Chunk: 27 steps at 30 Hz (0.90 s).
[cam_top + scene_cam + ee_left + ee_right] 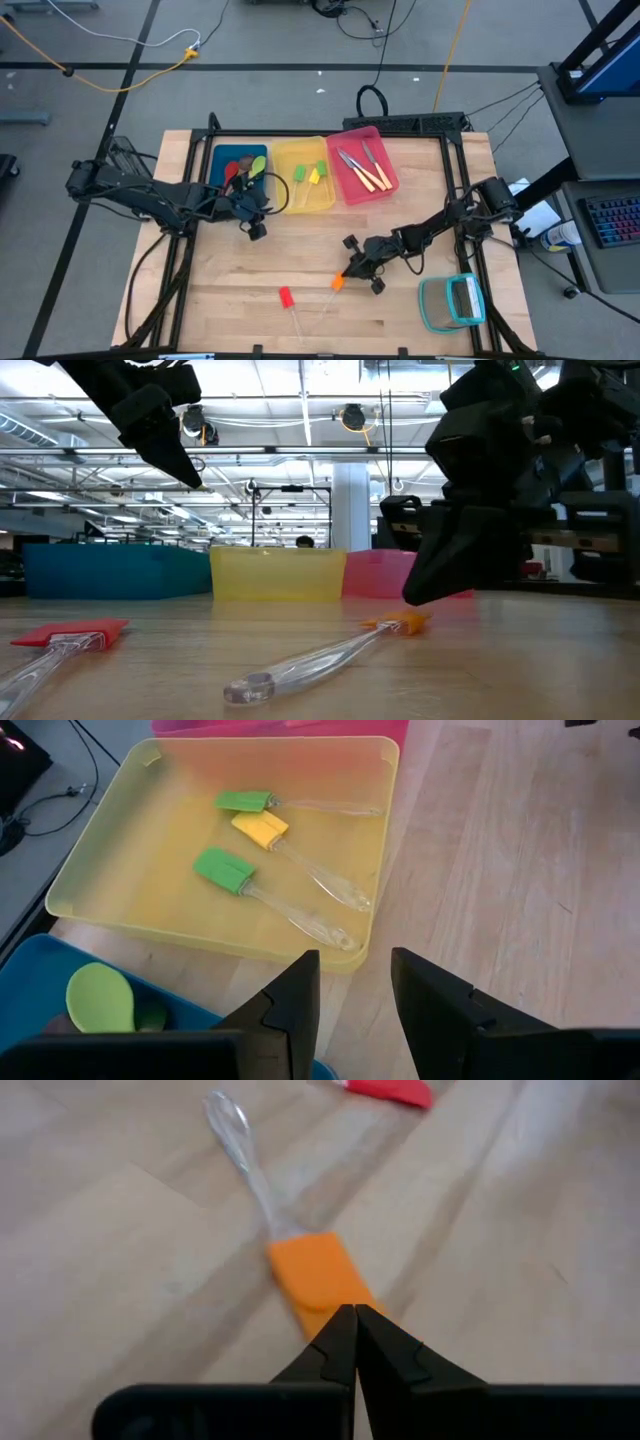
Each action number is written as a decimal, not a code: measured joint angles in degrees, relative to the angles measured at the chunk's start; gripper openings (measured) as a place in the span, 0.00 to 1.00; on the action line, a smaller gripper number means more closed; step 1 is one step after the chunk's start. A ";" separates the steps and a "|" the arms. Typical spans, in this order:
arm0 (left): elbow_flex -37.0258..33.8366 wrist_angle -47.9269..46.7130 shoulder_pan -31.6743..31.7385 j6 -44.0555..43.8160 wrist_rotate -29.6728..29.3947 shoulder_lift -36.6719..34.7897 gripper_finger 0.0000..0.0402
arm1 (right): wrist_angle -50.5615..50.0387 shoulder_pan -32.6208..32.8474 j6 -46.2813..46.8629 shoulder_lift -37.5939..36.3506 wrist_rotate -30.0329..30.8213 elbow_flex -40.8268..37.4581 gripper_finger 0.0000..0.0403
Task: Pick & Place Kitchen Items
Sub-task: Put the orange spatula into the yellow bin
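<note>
The right claw (354,1325) hangs low over the wooden table (240,300), its two tips pressed together right at the near edge of the orange-headed stick (318,1280); whether the tips pinch that edge or merely meet above it cannot be told, since they cover the spot. The stick lies flat at about 6 o'clock from the yellow bin (303,176), its clear handle nearly lost against the wood in the high view. The red-headed stick (286,297) lies on the table at about 9 o'clock from it, and the right wrist view cuts off all but a corner of its head. The left claw (352,990) hovers spread and empty over the table just in front of the blue bin; in the yellow bin two green-headed sticks (224,869) and a yellow-headed one (260,828) lie. The blue bin (232,160) holds spoons (245,169), partly hidden by the left arm. The pink bin (362,165) holds yellow-handled knives (365,170). A teal-framed square object (452,302) sits at about 4 o'clock.
</note>
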 joint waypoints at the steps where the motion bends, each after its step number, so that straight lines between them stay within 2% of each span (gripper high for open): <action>1: 0.00 0.00 0.00 -0.07 0.00 0.00 0.33 | 0.35 0.06 0.47 0.00 -0.55 0.00 0.00; 7: 0.00 0.02 0.00 -0.20 0.00 0.00 0.33 | 2.88 1.24 1.93 -1.40 -1.13 0.20 0.10; 16: 0.00 0.04 0.00 -3.88 0.15 0.00 0.33 | 2.71 0.84 2.86 -0.24 -1.56 0.13 0.38; 23: 0.00 0.12 0.02 -5.17 0.15 0.00 0.33 | 8.90 -0.57 3.31 5.32 -9.25 1.79 0.60; 27: 0.00 0.09 0.02 -6.55 0.15 0.02 0.33 | 10.57 -1.03 3.97 10.57 -12.98 5.76 0.67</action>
